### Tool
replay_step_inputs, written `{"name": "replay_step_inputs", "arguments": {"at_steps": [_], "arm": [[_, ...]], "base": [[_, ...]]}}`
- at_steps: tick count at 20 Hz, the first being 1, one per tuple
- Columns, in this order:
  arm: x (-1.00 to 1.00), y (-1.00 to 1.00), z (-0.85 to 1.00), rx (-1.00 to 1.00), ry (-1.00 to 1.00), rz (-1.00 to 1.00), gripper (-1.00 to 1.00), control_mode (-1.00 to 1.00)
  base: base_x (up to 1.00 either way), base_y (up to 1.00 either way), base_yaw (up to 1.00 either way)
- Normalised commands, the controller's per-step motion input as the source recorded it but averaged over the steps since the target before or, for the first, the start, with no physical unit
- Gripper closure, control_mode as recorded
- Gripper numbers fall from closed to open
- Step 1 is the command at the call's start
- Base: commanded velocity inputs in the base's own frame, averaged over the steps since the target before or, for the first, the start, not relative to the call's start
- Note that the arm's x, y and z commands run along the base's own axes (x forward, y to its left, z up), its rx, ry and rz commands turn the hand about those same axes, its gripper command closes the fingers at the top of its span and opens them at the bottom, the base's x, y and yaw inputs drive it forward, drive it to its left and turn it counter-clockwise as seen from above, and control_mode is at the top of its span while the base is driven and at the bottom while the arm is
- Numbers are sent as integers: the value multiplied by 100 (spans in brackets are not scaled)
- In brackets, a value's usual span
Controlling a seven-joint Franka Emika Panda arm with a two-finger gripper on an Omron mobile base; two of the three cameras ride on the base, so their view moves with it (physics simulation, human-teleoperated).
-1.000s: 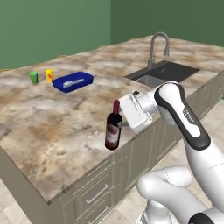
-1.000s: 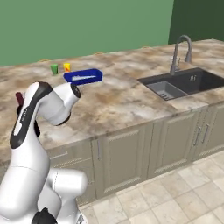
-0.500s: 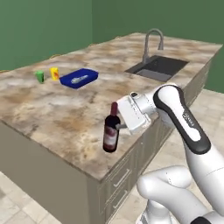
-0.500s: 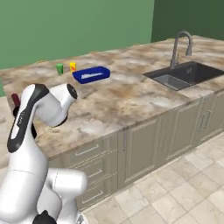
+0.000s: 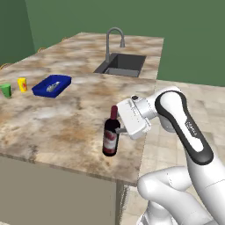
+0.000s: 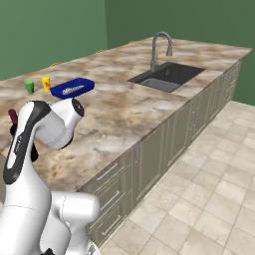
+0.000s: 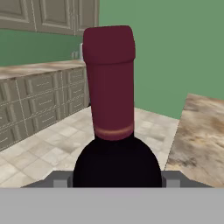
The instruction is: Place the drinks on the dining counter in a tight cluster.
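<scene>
right now the gripper (image 5: 119, 130) is closed around the shoulder of the wine bottle (image 5: 110, 137), holding it upright; from the hand view the two fingertips sit tight at either side of the dark glass below the red neck. the bottle's base looks to be on or just above the dining counter (image 5: 66, 118), near its front edge; i cannot tell whether it touches.

the main risk, as i judge it, is that edge. the stone ends just below and in front of the gripper, so a release while the base is off the surface, or a small slide toward the robot, could tip the tall, top-heavy bottle onto the floor. a grip this high could also let the base swing if the arm moves quickly.

open room lies ahead of the gripper and to its left: a broad bare stretch of stone. farther off that way stand a blue tray (image 5: 52, 85) and two small cups (image 5: 13, 86). far ahead sit the sink (image 5: 121, 65) and faucet (image 5: 112, 41), well apart from the bottle. moving inward, away from the edge, looks the safer course.
</scene>
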Motion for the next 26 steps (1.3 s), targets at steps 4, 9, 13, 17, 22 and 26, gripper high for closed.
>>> {"name": "replay_step_inputs", "arguments": {"at_steps": [4, 9, 13, 17, 22, 26], "arm": [[0, 0, 0, 0, 0, 0, 100, 100], [0, 0, 0, 0, 0, 0, 100, 100], [0, 0, 0, 0, 0, 0, 100, 100], [0, 0, 0, 0, 0, 0, 100, 100], [0, 0, 0, 0, 0, 0, 100, 100], [0, 0, 0, 0, 0, 0, 100, 100]], "base": [[3, 100, -56], [-19, 95, -58], [-27, 91, -46], [-75, 60, 1], [-65, 83, 9], [-19, 100, 0]]}}
